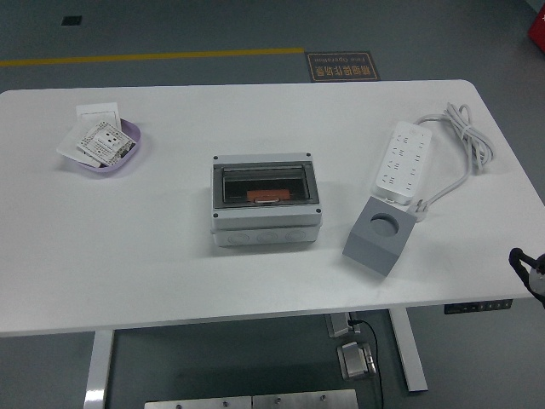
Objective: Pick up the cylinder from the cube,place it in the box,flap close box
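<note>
A grey cube (381,232) with a round socket in its top stands right of centre, tilted on the table. No cylinder sits in the socket. The grey box (266,204) rests at the table's middle with its clear flap down, and an orange item (266,196) shows through it. Only a small black piece of my right arm (530,271) shows at the right edge, off the table. Neither hand is visible.
A white power strip (401,160) with its looped cable (464,136) lies behind the cube. At the far left, a purple dish (108,146) holds white printed packets. The white table (153,256) ends close below the box.
</note>
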